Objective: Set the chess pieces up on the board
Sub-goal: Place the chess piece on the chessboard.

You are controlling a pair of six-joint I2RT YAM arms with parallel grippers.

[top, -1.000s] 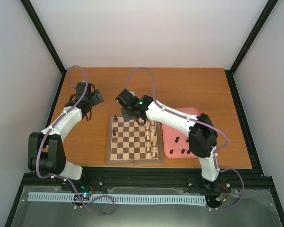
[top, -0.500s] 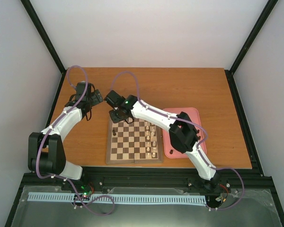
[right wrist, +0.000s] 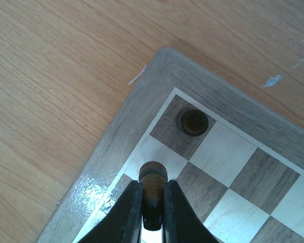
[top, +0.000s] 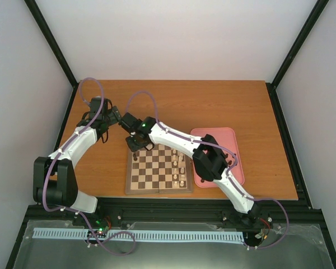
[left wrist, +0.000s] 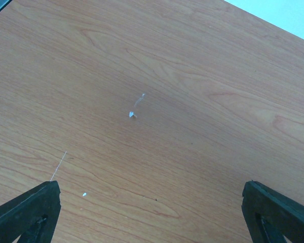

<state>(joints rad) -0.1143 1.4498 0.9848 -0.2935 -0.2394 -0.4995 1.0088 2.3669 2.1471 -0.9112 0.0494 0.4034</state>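
My right gripper [right wrist: 153,190] is shut on a dark brown chess piece [right wrist: 153,173], which hangs just over the light square second from the board's [right wrist: 142,104] far-left corner. A second dark piece [right wrist: 193,122] stands on the dark corner square beside it. In the top view the right gripper [top: 135,147] is over that same corner of the board [top: 132,188]. Cream-white pieces [top: 179,168] stand along the board's right side. My left gripper [left wrist: 149,205] is open over bare table, with nothing between its fingers.
The pink tray [top: 231,137] lies right of the board, mostly under my right arm. My left gripper [top: 116,117] hangs close to the right wrist, just beyond the board's far-left corner. The black frame rail [top: 213,207] runs along the near edge.
My right arm has swung left along the board's far edge, carrying the dark piece to the far-left corner. The left arm has not moved.
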